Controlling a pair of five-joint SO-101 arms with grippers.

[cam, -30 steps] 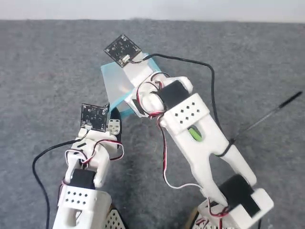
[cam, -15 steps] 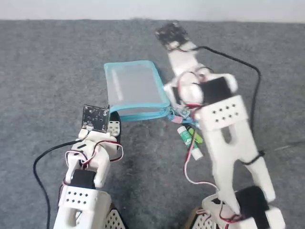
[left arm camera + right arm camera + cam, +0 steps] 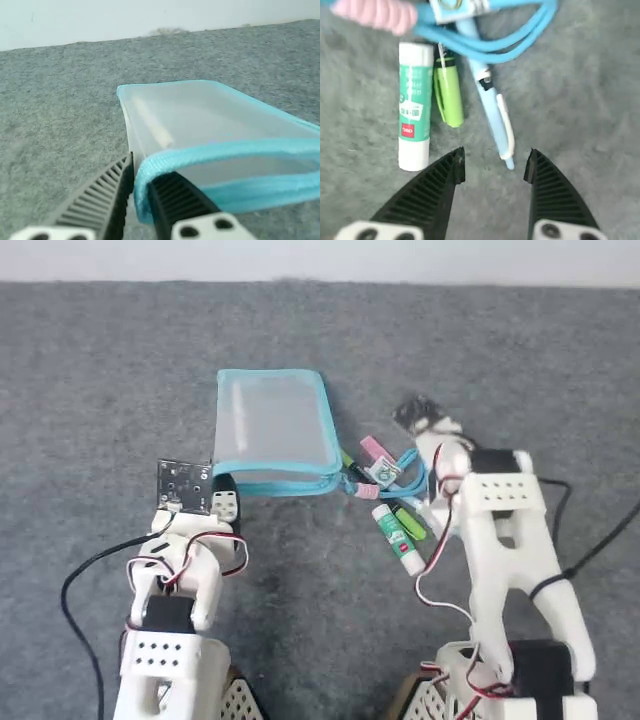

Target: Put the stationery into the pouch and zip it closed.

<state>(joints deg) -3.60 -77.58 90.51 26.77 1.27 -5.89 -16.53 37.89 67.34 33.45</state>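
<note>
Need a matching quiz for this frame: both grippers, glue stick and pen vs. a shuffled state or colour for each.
Things:
1. left gripper
2. right gripper
3. glue stick
4. pen

States or colours:
A. light blue with a white clip
B. open, nothing between the fingers
C. white with a green label
D. shut on the rim of the pouch

Pairs: 1-D, 2-B, 3-C, 4-A

Room to pass over the carpet (image 3: pixel 100 360) at upper left; right of centre, glue stick (image 3: pixel 398 538), green marker (image 3: pixel 410 521) and blue cord (image 3: pixel 412 468) crowd beside the pouch (image 3: pixel 275 430).
</note>
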